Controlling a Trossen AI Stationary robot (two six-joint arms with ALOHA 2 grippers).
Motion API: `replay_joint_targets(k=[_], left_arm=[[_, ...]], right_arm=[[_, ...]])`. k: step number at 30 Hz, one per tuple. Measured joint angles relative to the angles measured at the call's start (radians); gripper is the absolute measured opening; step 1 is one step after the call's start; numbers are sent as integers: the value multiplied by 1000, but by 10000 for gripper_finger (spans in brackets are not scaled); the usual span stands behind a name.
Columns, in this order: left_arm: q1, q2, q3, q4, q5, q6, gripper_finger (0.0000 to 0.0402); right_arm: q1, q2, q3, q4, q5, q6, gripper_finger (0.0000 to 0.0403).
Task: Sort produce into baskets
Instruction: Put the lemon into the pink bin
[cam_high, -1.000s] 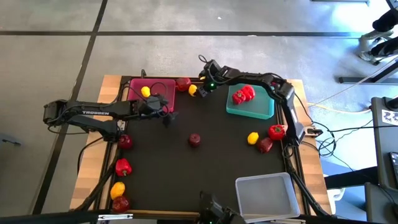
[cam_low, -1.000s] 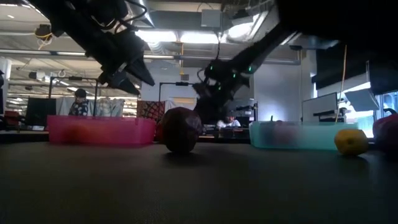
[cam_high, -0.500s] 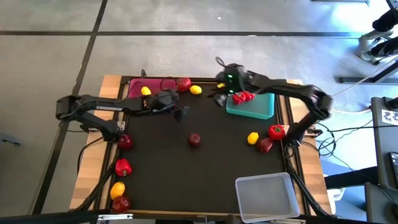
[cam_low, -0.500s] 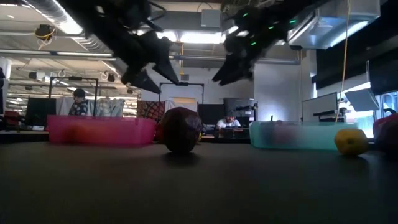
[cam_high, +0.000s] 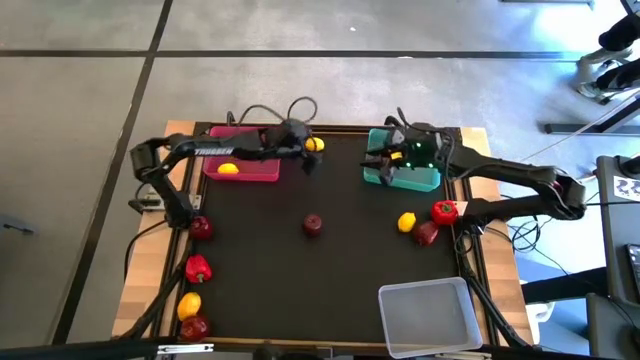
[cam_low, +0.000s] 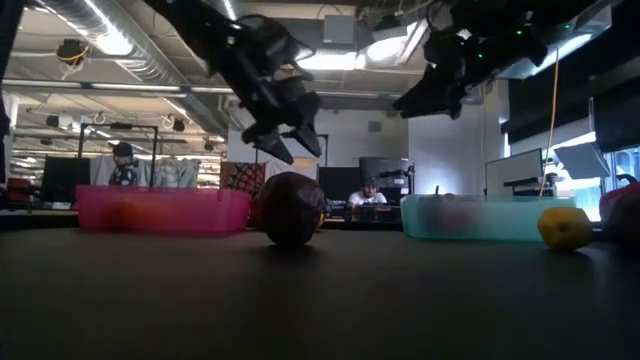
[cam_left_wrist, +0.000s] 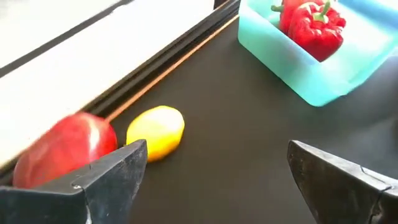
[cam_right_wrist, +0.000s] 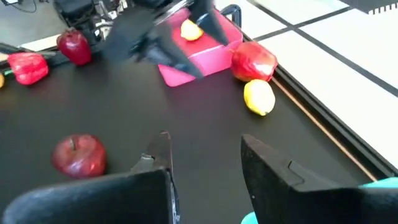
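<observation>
My left gripper (cam_high: 303, 158) (cam_left_wrist: 211, 180) is open and empty, hanging above the table's far edge. A yellow lemon (cam_left_wrist: 155, 132) (cam_high: 315, 145) and a red apple (cam_left_wrist: 65, 152) lie on the table just ahead of its fingers. My right gripper (cam_high: 378, 160) (cam_right_wrist: 205, 168) is open and empty above the teal basket (cam_high: 410, 178). This basket holds red peppers (cam_left_wrist: 311, 25). The pink basket (cam_high: 245, 165) holds a lemon (cam_high: 228, 168). A dark apple (cam_high: 313, 224) rests on the mat's middle.
A lemon (cam_high: 406, 221), a pepper (cam_high: 445, 211) and an apple (cam_high: 427, 233) lie at the right. An apple (cam_high: 201, 227), a pepper (cam_high: 198, 268), a lemon (cam_high: 189, 305) and an apple (cam_high: 194, 327) lie along the left edge. The clear basket (cam_high: 430, 315) stands near right.
My left gripper has gone from over the pink basket toward the table's right and far edge, up to the lemon and apple there. My right gripper has gone from that lemon toward the table's right, ending over the teal basket. Both stay open.
</observation>
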Motion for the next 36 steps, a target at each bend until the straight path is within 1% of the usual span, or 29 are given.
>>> replay_joint_targets(k=[3,7,10,14,21,28,31,36], left_arm=[[44,65,81,-29,68,88,384],[95,154,188,-130,86,225,384],[130,213,230,-164,121,326,384],[164,273,247,-164,204,441,384],[192,359,248,-107,206,609,384],[213,392,249,-68,205,662,383],[213,392,249,-68,207,675,365],[211,392,249,-77,209,704,306]], right_arm=[[11,-6,-31,-5,-11,-6,111],[41,-6,-74,-13,-18,-19,111],[70,-6,-99,-27,-18,-19,111],[106,-6,-118,-48,-16,-19,111],[144,-5,-129,-20,4,7,111],[142,-5,-129,8,30,28,111],[142,-5,-129,30,54,39,111],[142,-5,-129,50,64,35,111]])
